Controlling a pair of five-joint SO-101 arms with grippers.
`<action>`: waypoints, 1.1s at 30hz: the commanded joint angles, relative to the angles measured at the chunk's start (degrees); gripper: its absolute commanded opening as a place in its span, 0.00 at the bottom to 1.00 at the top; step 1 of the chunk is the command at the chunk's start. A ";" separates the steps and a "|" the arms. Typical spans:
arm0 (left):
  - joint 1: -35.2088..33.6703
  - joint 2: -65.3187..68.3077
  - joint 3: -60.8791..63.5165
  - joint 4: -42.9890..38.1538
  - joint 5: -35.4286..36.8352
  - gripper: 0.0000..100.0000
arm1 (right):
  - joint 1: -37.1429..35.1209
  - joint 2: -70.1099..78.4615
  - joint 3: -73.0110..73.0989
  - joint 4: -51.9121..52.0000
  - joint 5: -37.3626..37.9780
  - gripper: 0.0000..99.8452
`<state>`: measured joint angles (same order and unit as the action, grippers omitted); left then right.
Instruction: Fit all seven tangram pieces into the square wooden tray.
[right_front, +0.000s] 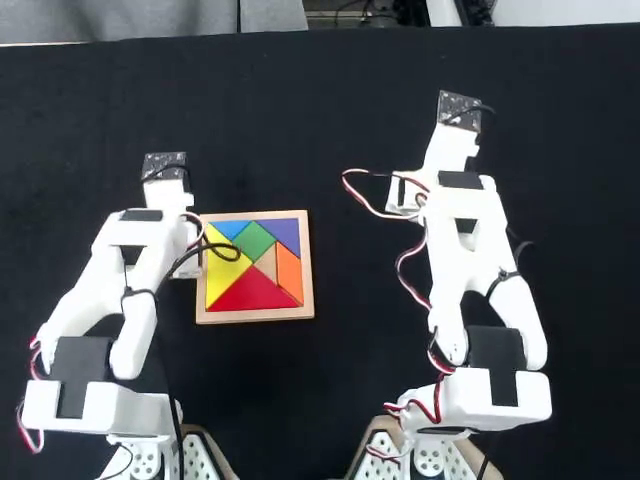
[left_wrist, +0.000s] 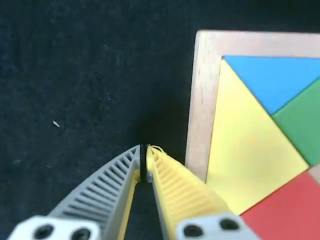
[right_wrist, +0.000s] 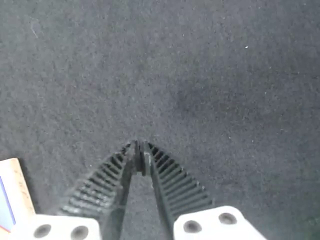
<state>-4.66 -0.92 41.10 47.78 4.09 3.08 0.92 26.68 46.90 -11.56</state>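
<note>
Trouble, as we judge it, would come from the left gripper. Its tips rest low over the black table, just beside the left rim of the tray, about midway along it. A sideways swing as it lifts away could knock the tray and jolt the pieces loose. The left arm's cables loop over the tray's left edge above the yellow triangle, and they might drag there too.

The tray lies in the left half of the table and looks full: we count seven pieces lying flat inside it, so the task seems done.

The left arm reaches forward along the tray's left side. Its jaws are pressed together with nothing between them. The right arm stretches forward over the right half of the table, well apart from the tray. The right gripper is closed too and holds nothing, hanging above bare cloth
</note>
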 joint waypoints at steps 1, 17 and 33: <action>1.63 0.09 -3.82 0.35 3.60 0.03 | 0.88 -2.33 -0.40 -1.05 0.53 0.01; 7.60 0.70 -6.20 2.46 4.84 0.03 | 0.88 -2.33 -0.40 -1.05 0.53 0.01; 3.74 -1.85 -10.95 4.66 4.40 0.03 | 0.88 -2.24 -0.40 -1.05 0.62 0.01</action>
<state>3.60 0.13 35.91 50.77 8.31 3.08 0.92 26.68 46.90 -11.56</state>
